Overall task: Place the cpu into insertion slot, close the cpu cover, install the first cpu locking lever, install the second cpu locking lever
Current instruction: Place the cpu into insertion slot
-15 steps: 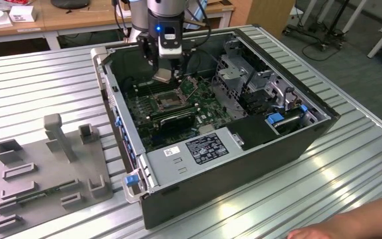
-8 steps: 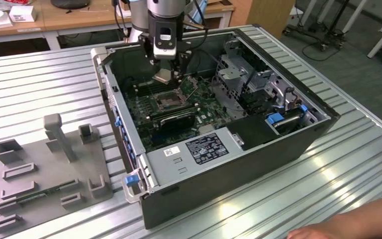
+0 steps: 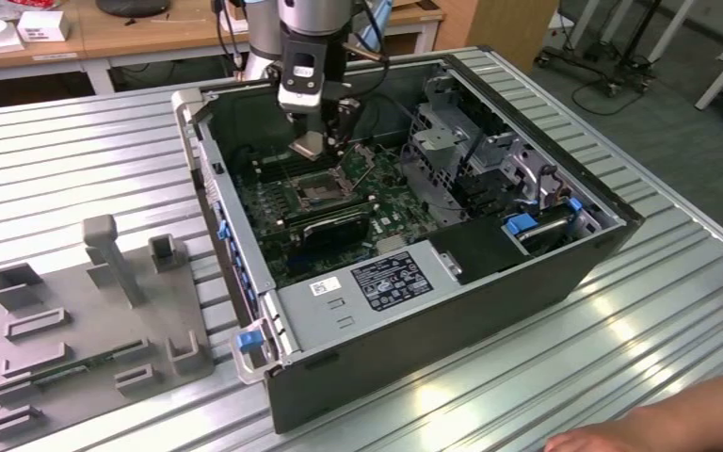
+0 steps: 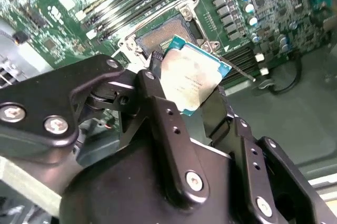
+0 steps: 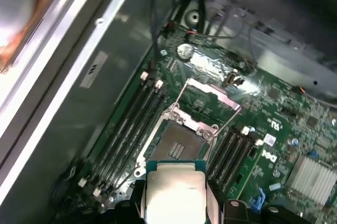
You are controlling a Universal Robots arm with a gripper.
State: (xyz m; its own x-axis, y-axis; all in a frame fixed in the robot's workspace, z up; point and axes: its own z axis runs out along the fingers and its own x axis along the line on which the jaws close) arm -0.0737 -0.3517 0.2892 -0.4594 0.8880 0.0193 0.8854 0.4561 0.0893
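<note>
My gripper (image 3: 309, 143) hangs inside the open computer case, shut on the cpu (image 3: 308, 147), a thin square chip with a pale silvery-tan face. In both wrist views the cpu (image 4: 192, 79) (image 5: 175, 192) sits between the black fingers (image 4: 158, 108), held apart from and a little above the insertion slot (image 5: 176, 142). The slot (image 3: 317, 191) is a black-framed socket with a dark, bare centre on the green motherboard. The cpu cover (image 5: 221, 93) stands swung up at the socket's far edge, with thin wire levers raised beside it.
Long black memory slots (image 5: 126, 129) flank the socket. A grey power supply box (image 3: 380, 282) and a metal drive cage (image 3: 462, 151) crowd the case. A grey fixture plate (image 3: 98, 320) lies at the exterior view's left. A person's hand (image 3: 676, 428) rests at the table's near right corner.
</note>
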